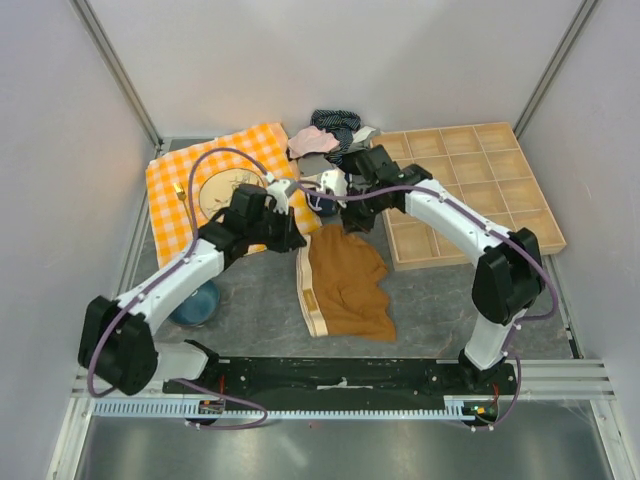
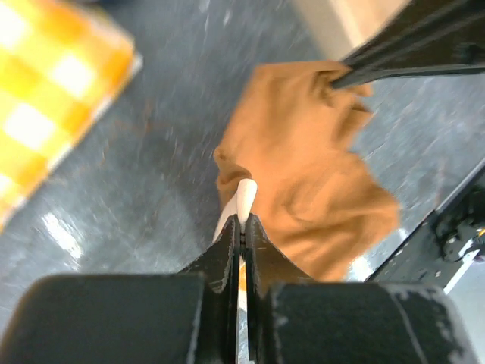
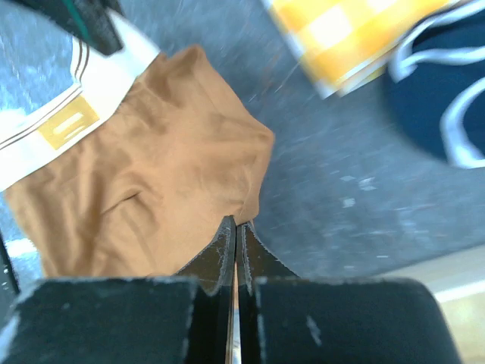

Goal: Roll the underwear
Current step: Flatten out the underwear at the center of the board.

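Observation:
The rust-brown underwear (image 1: 348, 285) with a cream waistband is held up by its far edge over the grey table, near the middle. My left gripper (image 1: 298, 240) is shut on the cream waistband corner at the garment's far left; the left wrist view shows the underwear (image 2: 303, 182) and the band pinched between my left gripper (image 2: 244, 220). My right gripper (image 1: 355, 225) is shut on the far right corner of the brown fabric; the right wrist view shows the underwear (image 3: 144, 182) pinched in my right gripper (image 3: 236, 224). Both held corners are lifted well up.
An orange checked cloth (image 1: 190, 180) with a round plate (image 1: 225, 190) lies at the back left. A pile of pink and navy-and-white garments (image 1: 325, 135) sits at the back centre. A wooden compartment tray (image 1: 480, 190) stands right. A blue bowl (image 1: 195, 305) sits under the left arm.

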### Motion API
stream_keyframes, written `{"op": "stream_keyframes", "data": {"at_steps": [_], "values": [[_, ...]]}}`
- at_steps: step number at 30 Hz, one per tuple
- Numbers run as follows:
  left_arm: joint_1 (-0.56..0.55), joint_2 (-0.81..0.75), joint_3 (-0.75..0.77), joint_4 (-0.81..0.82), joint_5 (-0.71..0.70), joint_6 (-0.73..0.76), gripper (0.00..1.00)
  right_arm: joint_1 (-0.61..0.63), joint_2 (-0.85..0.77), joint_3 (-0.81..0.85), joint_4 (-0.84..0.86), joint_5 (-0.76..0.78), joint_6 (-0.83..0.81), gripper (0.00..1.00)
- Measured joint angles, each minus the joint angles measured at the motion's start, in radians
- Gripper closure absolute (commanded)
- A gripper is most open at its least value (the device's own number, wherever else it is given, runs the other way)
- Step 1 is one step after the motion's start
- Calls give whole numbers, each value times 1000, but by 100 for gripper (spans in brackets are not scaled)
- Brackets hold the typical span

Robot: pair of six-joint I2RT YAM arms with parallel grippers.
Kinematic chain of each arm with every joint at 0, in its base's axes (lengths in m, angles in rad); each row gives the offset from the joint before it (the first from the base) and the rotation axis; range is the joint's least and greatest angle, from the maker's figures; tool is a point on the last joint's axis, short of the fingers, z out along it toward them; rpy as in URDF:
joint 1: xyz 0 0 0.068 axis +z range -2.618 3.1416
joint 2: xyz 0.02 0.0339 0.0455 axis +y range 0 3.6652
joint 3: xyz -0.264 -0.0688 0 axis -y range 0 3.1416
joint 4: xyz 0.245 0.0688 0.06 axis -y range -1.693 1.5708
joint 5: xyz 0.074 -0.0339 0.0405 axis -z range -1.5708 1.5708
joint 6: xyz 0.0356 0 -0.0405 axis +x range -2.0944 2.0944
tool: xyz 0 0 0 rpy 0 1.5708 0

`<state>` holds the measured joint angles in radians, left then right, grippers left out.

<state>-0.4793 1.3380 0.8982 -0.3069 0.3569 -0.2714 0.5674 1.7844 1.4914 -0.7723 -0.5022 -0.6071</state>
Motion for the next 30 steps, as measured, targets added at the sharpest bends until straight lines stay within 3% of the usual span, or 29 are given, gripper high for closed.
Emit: {"op": "stream_keyframes", "data": {"at_steps": [6, 10, 16, 21, 25, 30], "values": [[2, -181, 156, -40, 31, 39, 98, 0, -31, 283, -116, 4, -81, 100], [2, -296, 198, -68, 103, 49, 98, 30, -170, 294, -211, 7, -159, 100], [-1, -397, 272, -130, 238, 49, 98, 183, -422, 294, -290, -7, -221, 100], [-1, -451, 327, -140, 328, 35, 98, 174, -488, 372, -332, -26, -225, 100], [-5, -489, 302, -131, 328, 23, 98, 146, -484, 328, -290, -1, -181, 100], [-5, -512, 93, -57, 219, -17, 98, 69, -372, 188, -169, 74, -119, 100]]}}
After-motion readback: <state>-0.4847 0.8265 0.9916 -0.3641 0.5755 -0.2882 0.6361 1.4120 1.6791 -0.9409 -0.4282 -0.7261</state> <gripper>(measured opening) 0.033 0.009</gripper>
